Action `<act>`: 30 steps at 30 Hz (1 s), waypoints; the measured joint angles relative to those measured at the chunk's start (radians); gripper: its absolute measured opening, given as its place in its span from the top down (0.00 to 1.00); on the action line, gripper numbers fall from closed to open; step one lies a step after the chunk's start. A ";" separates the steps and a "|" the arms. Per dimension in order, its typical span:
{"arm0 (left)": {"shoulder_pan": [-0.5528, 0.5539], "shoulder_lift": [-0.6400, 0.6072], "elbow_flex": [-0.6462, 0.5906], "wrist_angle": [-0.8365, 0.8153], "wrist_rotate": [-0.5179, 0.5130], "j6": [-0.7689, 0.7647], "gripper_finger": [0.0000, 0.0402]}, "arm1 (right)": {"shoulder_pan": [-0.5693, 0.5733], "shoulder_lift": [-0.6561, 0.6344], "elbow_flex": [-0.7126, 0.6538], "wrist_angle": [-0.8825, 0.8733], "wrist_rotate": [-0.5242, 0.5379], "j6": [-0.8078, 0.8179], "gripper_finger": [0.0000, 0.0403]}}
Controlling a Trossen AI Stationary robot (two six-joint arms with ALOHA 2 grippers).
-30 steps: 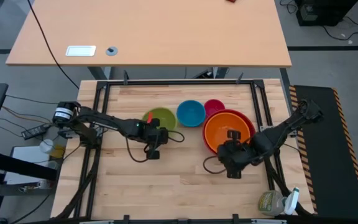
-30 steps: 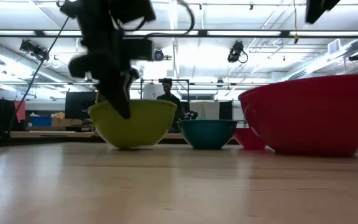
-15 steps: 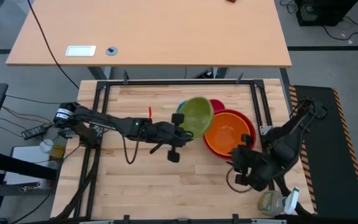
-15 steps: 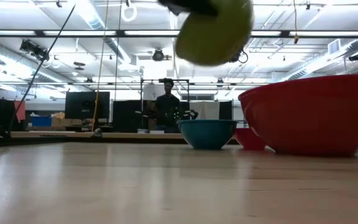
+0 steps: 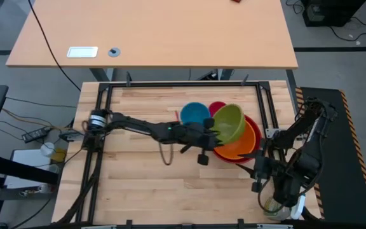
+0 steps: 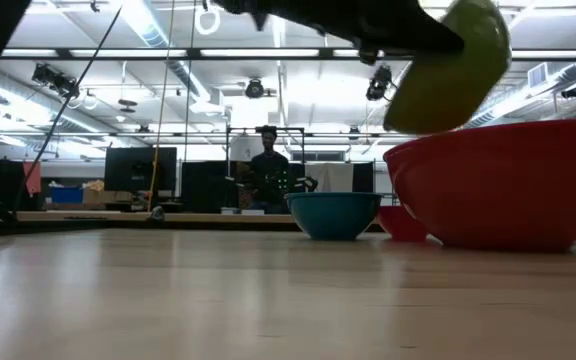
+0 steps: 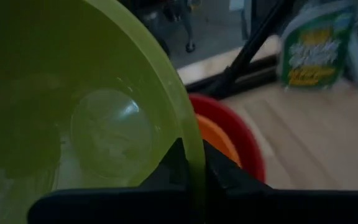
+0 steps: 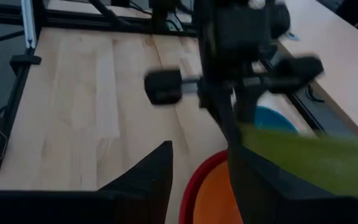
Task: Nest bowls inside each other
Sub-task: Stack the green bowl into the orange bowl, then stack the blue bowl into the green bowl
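Observation:
My left gripper [image 5: 210,135] is shut on the lime green bowl [image 5: 229,122], which hangs tilted in the air over the orange bowl [image 5: 239,148]. The orange bowl sits inside the red bowl [image 6: 498,190]. The blue bowl [image 5: 194,114] and the small pink bowl [image 5: 216,107] stand on the table behind them. In the low view the green bowl [image 6: 450,68] is above the red bowl's rim. My right gripper [image 8: 201,186] stands open near the table's right edge [image 5: 259,170], holding nothing. My left gripper pinches the green bowl's rim [image 7: 190,146] with one finger inside the bowl and one outside. The fingers come from the table's left, slanting slightly down. The bowl is lifted clear and tilted, its opening turned up and toward the gripper.
A black frame [image 5: 170,84] runs around the wooden table. A spray bottle with a green label stands at the near right corner beside the right arm. Bare wood lies left of and in front of the bowls. A person [image 6: 268,160] stands in the room far behind.
My left gripper has lifted the green bowl off the table from beside the blue bowl and carried it up and toward the right, over the orange and red bowls; the bowl has tipped. My right gripper has drawn back from the orange bowl toward the near right corner.

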State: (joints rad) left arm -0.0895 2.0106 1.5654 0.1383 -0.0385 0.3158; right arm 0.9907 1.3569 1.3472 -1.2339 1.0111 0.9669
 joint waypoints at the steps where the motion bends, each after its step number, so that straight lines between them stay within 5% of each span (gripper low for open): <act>1: 0.001 0.028 0.048 -0.040 0.002 0.017 0.97 | 0.002 -0.002 0.000 0.000 -0.001 0.000 0.60; 10: 0.014 0.242 0.380 -0.522 0.060 0.104 0.94 | 0.004 -0.003 0.000 0.016 -0.008 0.002 0.60; 22: -0.018 0.222 0.388 -0.554 0.045 0.073 0.46 | 0.003 -0.003 0.000 0.024 -0.030 0.008 0.60; 30: -0.012 0.121 0.381 -0.773 -0.019 0.073 0.45 | 0.003 -0.003 0.000 0.024 -0.044 0.010 0.60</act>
State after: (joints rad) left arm -0.1013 2.1315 1.9468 -0.6343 -0.0570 0.3893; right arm 0.9939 1.3540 1.3476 -1.2102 0.9670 0.9770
